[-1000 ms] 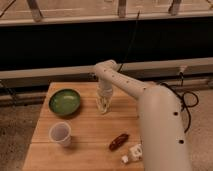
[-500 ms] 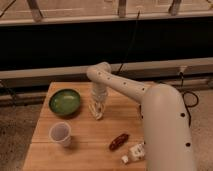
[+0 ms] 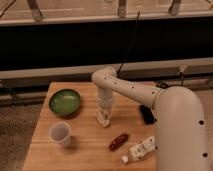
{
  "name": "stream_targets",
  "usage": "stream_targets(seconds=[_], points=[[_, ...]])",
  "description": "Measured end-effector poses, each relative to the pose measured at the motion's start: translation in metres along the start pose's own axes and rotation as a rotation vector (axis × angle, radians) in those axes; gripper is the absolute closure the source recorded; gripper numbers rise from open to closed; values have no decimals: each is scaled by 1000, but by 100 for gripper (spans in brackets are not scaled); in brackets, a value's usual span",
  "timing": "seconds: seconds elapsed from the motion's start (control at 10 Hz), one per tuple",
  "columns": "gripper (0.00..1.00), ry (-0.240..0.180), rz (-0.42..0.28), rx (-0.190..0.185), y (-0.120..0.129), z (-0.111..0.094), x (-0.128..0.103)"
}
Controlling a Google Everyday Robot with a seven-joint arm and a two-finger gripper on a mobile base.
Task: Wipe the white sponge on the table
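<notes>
My gripper (image 3: 103,116) points straight down over the middle of the light wooden table (image 3: 82,152), its tip at or just above the tabletop. A small cream-white patch at its tip (image 3: 104,121) looks like the white sponge, pressed between gripper and table; most of it is hidden by the gripper. The pale arm reaches in from the right and bends over the table's far edge.
A green bowl (image 3: 64,102) sits at the table's left back. A white paper cup (image 3: 60,133) stands front left. A reddish-brown oblong item (image 3: 119,141), a white labelled bottle (image 3: 139,150) lying down, and a black object (image 3: 146,114) are to the right.
The gripper swung left along the table, then came back right and toward the front edge, staying low over the tabletop. The other objects have not moved.
</notes>
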State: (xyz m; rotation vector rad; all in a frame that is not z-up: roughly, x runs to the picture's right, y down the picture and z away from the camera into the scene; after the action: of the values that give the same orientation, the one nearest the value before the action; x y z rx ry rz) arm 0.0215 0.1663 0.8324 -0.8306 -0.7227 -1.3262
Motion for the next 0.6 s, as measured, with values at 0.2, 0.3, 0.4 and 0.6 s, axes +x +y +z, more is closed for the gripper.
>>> stream_targets(seconds=[0.2,0.3,0.4,0.6], points=[[100,-2,33,-19,19,0,1],[100,-2,48,-26,26,-1,3],[100,-2,75,-37,39,0,7],[100,-2,122,-53,58,-1,18]])
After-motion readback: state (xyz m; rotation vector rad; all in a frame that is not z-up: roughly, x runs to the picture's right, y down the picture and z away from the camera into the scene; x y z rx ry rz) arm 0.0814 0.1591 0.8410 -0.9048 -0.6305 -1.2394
